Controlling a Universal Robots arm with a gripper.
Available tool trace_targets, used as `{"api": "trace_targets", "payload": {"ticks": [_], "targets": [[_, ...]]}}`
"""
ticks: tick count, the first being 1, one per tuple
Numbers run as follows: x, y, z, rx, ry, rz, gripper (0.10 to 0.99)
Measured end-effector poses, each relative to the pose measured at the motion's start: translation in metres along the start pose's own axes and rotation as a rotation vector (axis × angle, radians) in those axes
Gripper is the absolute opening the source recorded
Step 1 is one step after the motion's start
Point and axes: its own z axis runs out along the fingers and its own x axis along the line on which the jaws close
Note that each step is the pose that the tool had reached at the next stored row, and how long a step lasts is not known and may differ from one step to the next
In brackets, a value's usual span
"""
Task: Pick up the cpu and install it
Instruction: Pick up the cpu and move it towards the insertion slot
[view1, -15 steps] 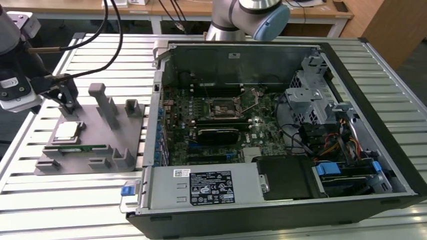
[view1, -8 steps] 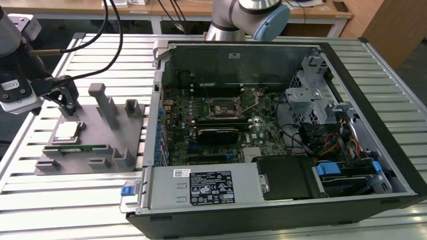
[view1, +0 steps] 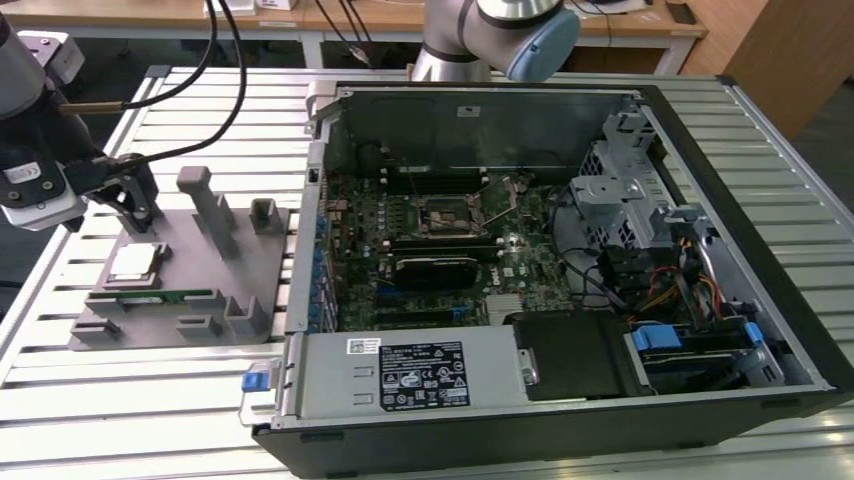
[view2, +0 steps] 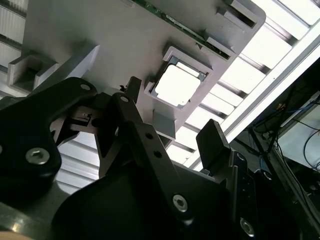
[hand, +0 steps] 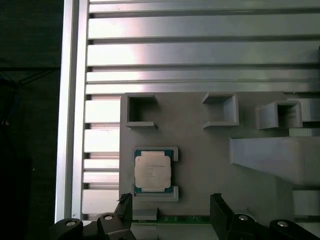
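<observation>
The cpu (view1: 134, 262) lies flat in its square nest on the grey fixture plate (view1: 190, 268), at the exterior view's left. Its silvery top faces up. My gripper (view1: 130, 214) hangs just above and behind it, open and holding nothing. In the first wrist view the cpu (hand: 152, 170) sits a little ahead of the gripper (hand: 171, 206), and the two dark fingertips (hand: 218, 202) stand well apart. The second wrist view shows the cpu (view2: 177, 84) beyond the open gripper (view2: 172, 117). The empty socket (view1: 449, 215) sits on the motherboard inside the open computer case (view1: 721, 200).
A green memory stick (view1: 154, 296) lies in a slot on the plate just in front of the cpu. Tall grey posts (view1: 211, 205) rise from the plate beside it. Cables (view1: 220, 60) trail from the arm. The slatted metal table (view1: 134, 400) carries everything.
</observation>
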Motion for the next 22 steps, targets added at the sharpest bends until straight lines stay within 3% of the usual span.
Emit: {"api": "trace_targets", "payload": {"ticks": [22], "targets": [[-0.0004,-0.0009,0.0083,-0.001,0.0001,0.0,0.718]]}}
